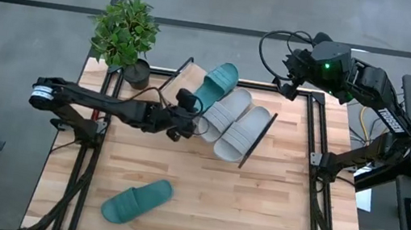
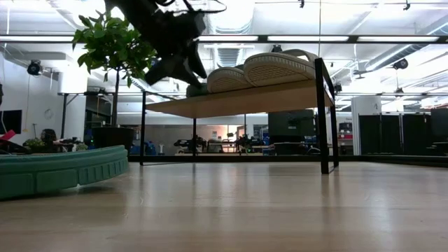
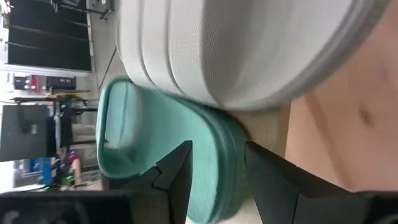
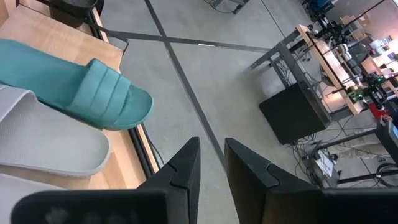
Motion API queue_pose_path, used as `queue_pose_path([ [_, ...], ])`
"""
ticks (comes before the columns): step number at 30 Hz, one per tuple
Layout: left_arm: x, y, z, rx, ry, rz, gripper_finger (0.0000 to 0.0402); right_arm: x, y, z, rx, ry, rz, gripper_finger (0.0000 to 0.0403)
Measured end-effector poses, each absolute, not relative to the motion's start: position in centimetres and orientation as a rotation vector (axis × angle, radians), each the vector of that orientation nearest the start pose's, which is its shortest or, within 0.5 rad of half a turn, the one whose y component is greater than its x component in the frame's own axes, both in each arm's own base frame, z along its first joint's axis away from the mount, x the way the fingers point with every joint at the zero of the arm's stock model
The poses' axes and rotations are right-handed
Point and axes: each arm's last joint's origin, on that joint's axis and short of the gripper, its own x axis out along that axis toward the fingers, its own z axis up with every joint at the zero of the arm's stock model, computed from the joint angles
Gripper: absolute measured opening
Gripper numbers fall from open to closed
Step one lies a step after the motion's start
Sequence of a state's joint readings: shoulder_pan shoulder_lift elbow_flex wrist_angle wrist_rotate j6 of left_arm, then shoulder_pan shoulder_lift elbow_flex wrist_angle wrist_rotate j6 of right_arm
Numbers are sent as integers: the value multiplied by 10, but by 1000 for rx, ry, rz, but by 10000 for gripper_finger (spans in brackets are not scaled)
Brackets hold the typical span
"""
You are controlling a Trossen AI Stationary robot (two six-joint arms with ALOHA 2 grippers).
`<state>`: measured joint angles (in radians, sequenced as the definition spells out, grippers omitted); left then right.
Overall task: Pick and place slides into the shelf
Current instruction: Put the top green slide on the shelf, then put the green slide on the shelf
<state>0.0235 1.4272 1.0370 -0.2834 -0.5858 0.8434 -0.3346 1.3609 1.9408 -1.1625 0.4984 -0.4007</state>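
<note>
The shelf (image 1: pixel 177 86) stands at the far middle of the table, its slanted board (image 2: pixel 238 101) raised on a black frame. On it lie a teal slide (image 1: pixel 218 84) and two grey slides (image 1: pixel 226 112) (image 1: pixel 243 133), side by side. A second teal slide (image 1: pixel 135 200) rests sole-down on the near left of the tabletop, also seen close in the low view (image 2: pixel 56 175). My left gripper (image 1: pixel 187 116) reaches in from the left to the shelved teal slide's heel. My right gripper (image 1: pixel 284 78) waits above the far right corner, slightly open, touching nothing. My left gripper (image 3: pixel 214 180) has the heel end (image 3: pixel 224 155) of the shelved teal slide between its two fingers, one finger (image 3: pixel 177 180) over the footbed and the other outside the edge. It comes in slanting downward from the table's left. The slide lies on the shelf board against a grey slide (image 3: pixel 236 50).
A potted plant (image 1: pixel 126 31) stands at the far left corner beside the shelf. Black frame rails run along the table's left and right edges. The middle and near right of the wooden tabletop (image 1: pixel 240 210) are bare.
</note>
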Motion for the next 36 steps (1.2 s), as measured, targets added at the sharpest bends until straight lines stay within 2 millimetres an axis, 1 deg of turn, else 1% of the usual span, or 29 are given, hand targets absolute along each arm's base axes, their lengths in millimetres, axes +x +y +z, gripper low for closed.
queue_pose_path([
  [3,298,20,275,949,855,260,130,198,-84,495,-415,752,-679,66],
  [8,287,17,289,913,807,274,130,198,-84,495,-403,747,-683,66],
  [14,263,16,303,707,779,316,130,198,-83,494,-378,746,-689,66],
  [20,241,13,311,513,753,281,130,199,-83,493,-371,746,-684,66],
  [23,231,11,313,420,767,211,130,200,-84,490,-359,753,-686,66],
  [25,224,8,311,343,790,130,130,201,-84,488,-360,763,-683,66],
  [29,214,3,308,150,844,-3,130,203,-85,484,-360,776,-680,66],
  [32,207,0,306,29,896,-34,130,203,-85,484,-357,776,-681,66],
  [36,199,-5,299,-25,1012,-29,130,203,-85,484,-337,768,-688,66],
])
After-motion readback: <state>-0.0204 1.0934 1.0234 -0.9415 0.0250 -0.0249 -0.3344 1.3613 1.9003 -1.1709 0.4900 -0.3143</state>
